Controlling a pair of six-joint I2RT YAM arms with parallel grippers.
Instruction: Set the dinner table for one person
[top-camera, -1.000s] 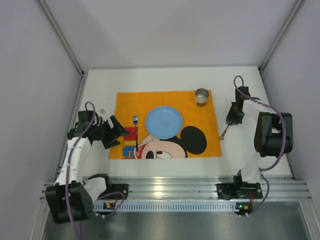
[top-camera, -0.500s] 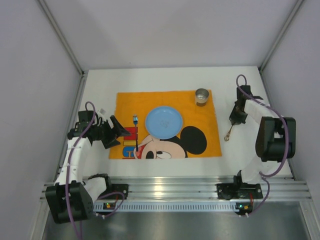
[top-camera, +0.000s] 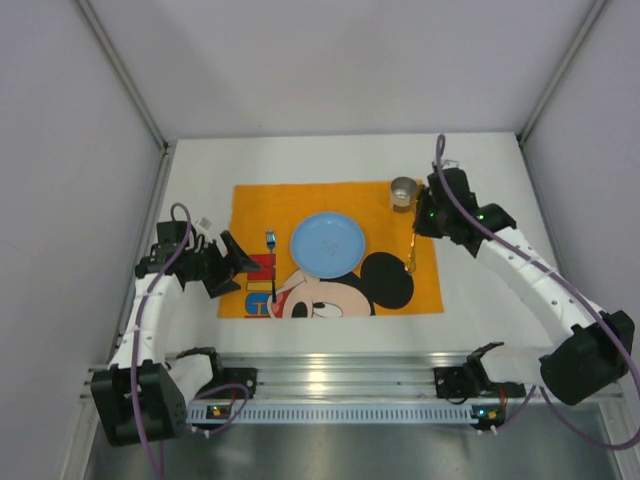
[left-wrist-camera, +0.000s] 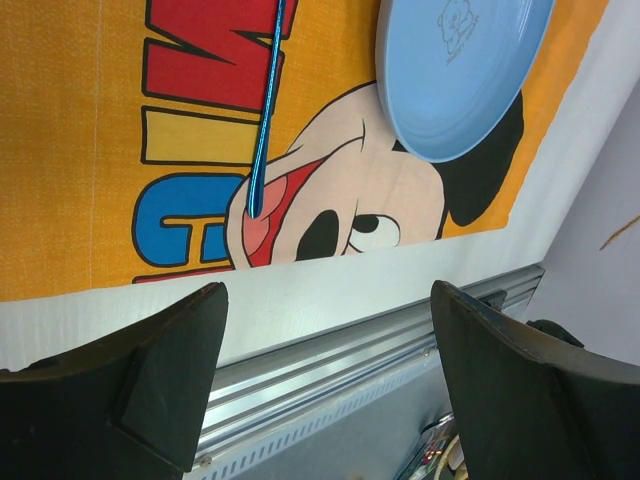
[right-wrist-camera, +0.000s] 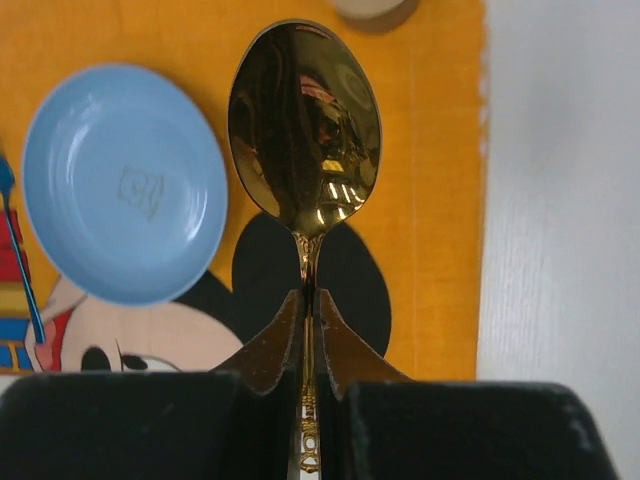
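**Gold spoon (right-wrist-camera: 304, 130) held over placemat (top-camera: 250, 200) as one-person setting takes shape**

The right pincer (right-wrist-camera: 306, 322) is clamped narrow on the spoon's thin handle. It holds the spoon bowl-forward above the right part of the orange placemat, between the blue plate (top-camera: 328, 244) and the mat's right border. The aim appears to be the spot to the right of the plate, mirroring the blue fork (top-camera: 271, 262) that lies flat to the plate's left. Whether the spoon touches the cloth cannot be told from either view.

The left pincer (left-wrist-camera: 328, 300) stands wide and empty near the left edge of the tabletop (top-camera: 300, 160), just beside the mat's left border. Its fingers point toward the fork, and it seems parked clear of the other arm's work.

The tabletop is a matte white rectangle running from the rail at its near edge to the back wall. The mat lies about midway between its left and right edges.

The spoon is polished to a mirror, with an oval bowl and a moulded handle. The plate is round, shallow and smooth, with a faint emblem stamped at its centre. The fork is slim, with a shiny blue shaft. A small metal cup (top-camera: 403, 192), cylindrical and open-topped, stands upright at the mat's far right corner, just beside the right arm's wrist. The placemat looks like woven cloth and is printed with a Mickey Mouse face and block letters.
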